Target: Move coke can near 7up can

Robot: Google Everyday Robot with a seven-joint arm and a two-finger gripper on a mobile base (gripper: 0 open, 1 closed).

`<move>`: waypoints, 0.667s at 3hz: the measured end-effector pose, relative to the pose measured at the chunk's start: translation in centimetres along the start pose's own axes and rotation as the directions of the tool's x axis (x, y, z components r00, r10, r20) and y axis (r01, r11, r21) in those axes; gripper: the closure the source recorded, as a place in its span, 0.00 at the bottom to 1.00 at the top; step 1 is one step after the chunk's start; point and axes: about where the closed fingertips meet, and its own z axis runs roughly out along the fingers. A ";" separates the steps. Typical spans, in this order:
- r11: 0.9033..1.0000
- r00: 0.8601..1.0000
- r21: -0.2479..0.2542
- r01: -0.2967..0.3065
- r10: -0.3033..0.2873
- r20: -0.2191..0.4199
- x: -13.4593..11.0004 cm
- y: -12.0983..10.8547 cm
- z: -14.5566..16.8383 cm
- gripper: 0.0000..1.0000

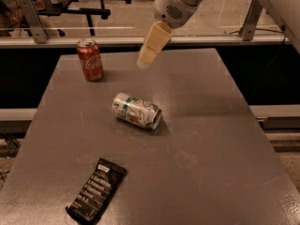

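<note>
The red coke can (90, 60) stands upright near the table's far left corner. The white and green 7up can (136, 110) lies on its side near the table's middle. My gripper (150, 50) hangs from the arm at the top, above the far middle of the table, to the right of the coke can and beyond the 7up can. It holds nothing.
A black snack bar wrapper (97, 190) lies near the front left of the grey table (211, 139). A rail (47, 41) and table legs run behind the far edge.
</note>
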 end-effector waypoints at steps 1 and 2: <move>0.999 0.999 -0.035 0.010 -0.008 0.045 -3.2 -0.6 3.2 0.00; 0.998 0.998 -0.063 0.020 -0.017 0.055 -5.6 -1.3 6.6 0.00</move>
